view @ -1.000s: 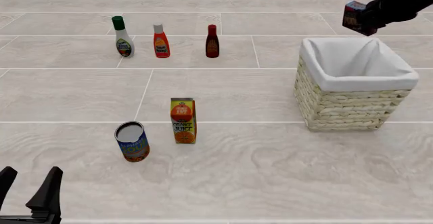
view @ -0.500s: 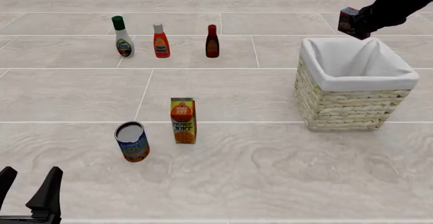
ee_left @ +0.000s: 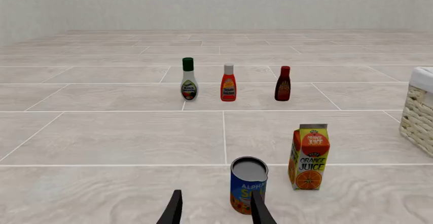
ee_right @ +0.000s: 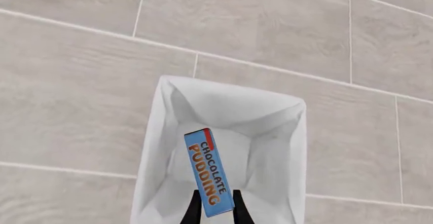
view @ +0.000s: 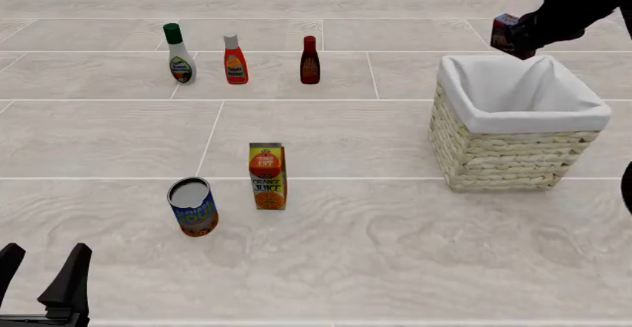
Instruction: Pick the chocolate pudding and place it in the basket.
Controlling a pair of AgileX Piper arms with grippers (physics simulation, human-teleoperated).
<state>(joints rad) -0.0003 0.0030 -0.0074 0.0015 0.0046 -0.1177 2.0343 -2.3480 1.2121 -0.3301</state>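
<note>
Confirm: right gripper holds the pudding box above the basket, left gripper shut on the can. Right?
Half right. The right gripper does hold the pudding box above the basket, as the right wrist view shows. But the left gripper is open and holds nothing; in the left wrist view the can stands free ahead of it.

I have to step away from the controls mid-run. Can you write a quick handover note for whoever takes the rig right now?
Right hand: shut on the chocolate pudding, held in the air; the right wrist view looks straight down into the basket past the box.
Left hand: open, holding nothing, low at the near left of the table, short of the can and the orange juice carton.
Done: pudding picked up and carried to the basket.
Left: lower it if you want a softer drop, open the right hand so the box lands on the white lining, then pull the arm back.
</note>
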